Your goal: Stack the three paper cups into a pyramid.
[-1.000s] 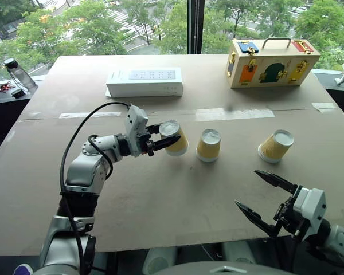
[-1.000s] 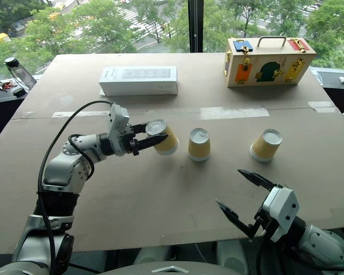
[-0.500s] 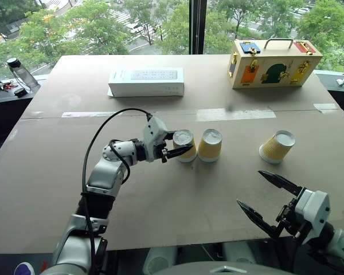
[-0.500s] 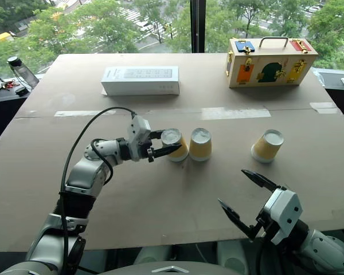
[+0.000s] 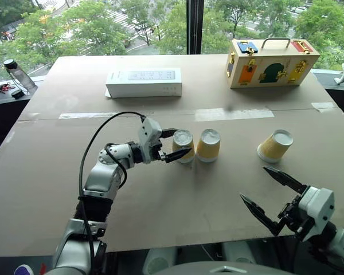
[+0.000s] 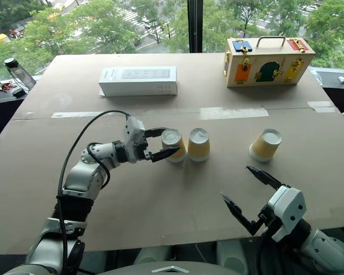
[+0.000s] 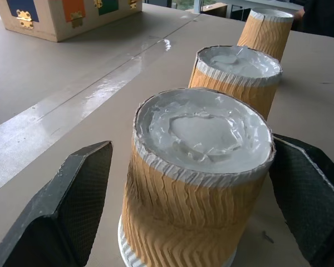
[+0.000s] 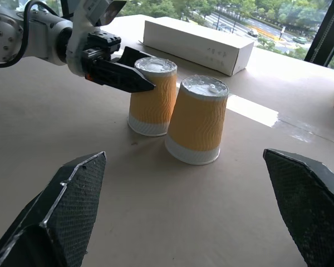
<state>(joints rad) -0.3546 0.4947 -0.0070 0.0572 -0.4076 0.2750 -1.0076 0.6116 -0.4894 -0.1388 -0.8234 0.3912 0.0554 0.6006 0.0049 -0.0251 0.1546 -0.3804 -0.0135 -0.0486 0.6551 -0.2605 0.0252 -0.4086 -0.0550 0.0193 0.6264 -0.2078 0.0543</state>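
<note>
While you look down on the table (image 5: pixel 160 189) | left gripper (image 5: pixel 176 144) jaws parted around first cup (image 5: pixel 183 145), not pinching | second cup (image 5: pixel 208 144) touching at its 3 o'clock | third cup (image 5: pixel 274 145) apart, standing | right gripper (image 5: pixel 272 199) spread wide, empty.

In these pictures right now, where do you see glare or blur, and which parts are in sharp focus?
Left eye view: daylight from the window glares off the tape strip on the table. Left wrist view: the same strip shines bright; the nearest cup is sharp, the wooden box behind is soft. Right wrist view: the two cups side by side are clear, while the end effector's own fingers are dark but fairly sharp.
</note>
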